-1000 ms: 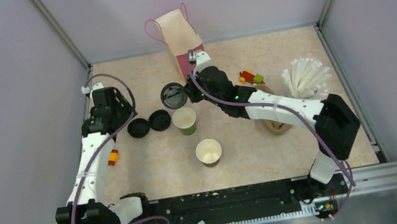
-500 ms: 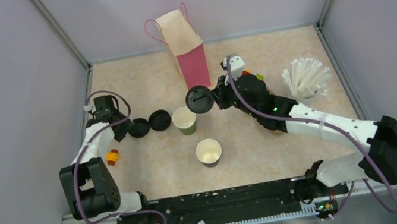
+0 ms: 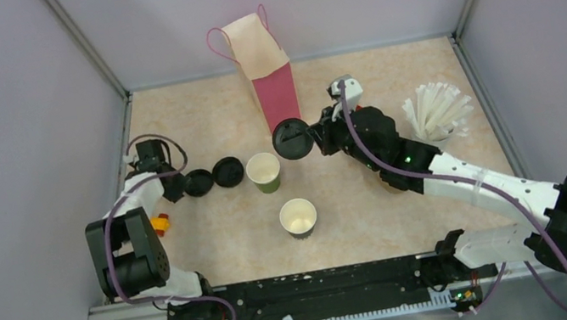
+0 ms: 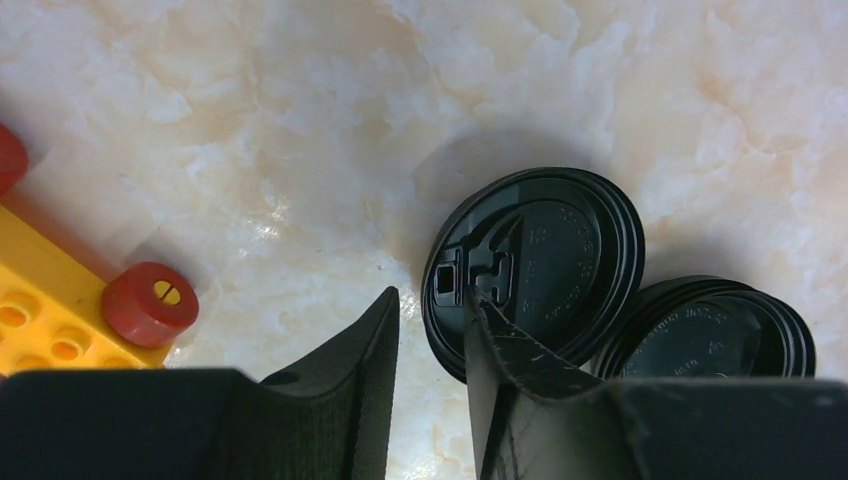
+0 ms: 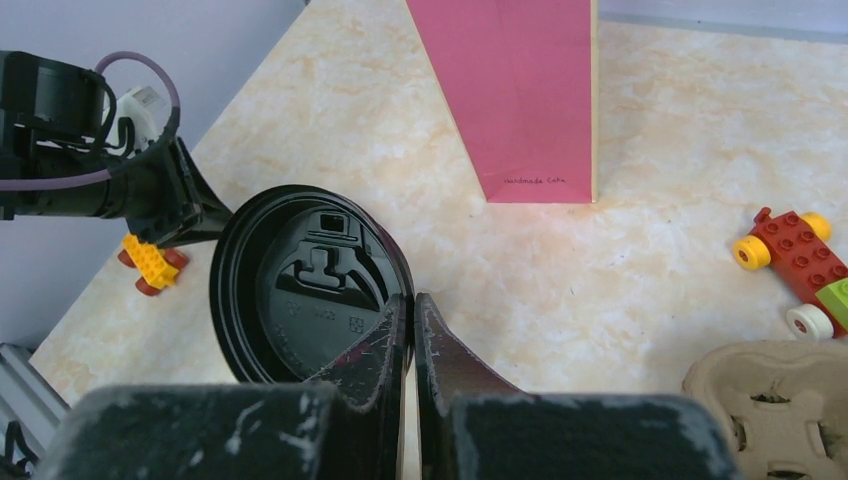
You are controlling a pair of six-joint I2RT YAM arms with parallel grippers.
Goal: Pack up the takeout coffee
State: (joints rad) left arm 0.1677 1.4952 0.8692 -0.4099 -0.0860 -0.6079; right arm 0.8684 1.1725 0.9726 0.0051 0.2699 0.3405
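Note:
Two open paper cups stand mid-table, pale inside: one with a green side (image 3: 264,172) and one nearer me (image 3: 299,218). My right gripper (image 3: 312,136) is shut on the rim of a black plastic lid (image 3: 292,139), held on edge in the air below the bag; in the right wrist view the lid (image 5: 300,290) is pinched between the fingers of the gripper (image 5: 412,310). Two more black lids (image 3: 198,182) (image 3: 227,171) lie on the table at the left. My left gripper (image 4: 430,300) is open and low, its jaws straddling the near rim of one lid (image 4: 560,260), the other lid (image 4: 720,335) beside it.
A pink and beige paper bag (image 3: 272,84) stands at the back, also in the right wrist view (image 5: 530,90). A cup of white straws (image 3: 436,112) is at the right. A brown pulp carrier (image 5: 770,410) and a brick toy (image 5: 790,250) lie near the right arm. A yellow and red brick (image 4: 60,310) lies by the left gripper.
My right gripper has carried the lid from the left of the bag rightward to below it. My left arm has folded back and dropped its gripper to the leftmost lid.

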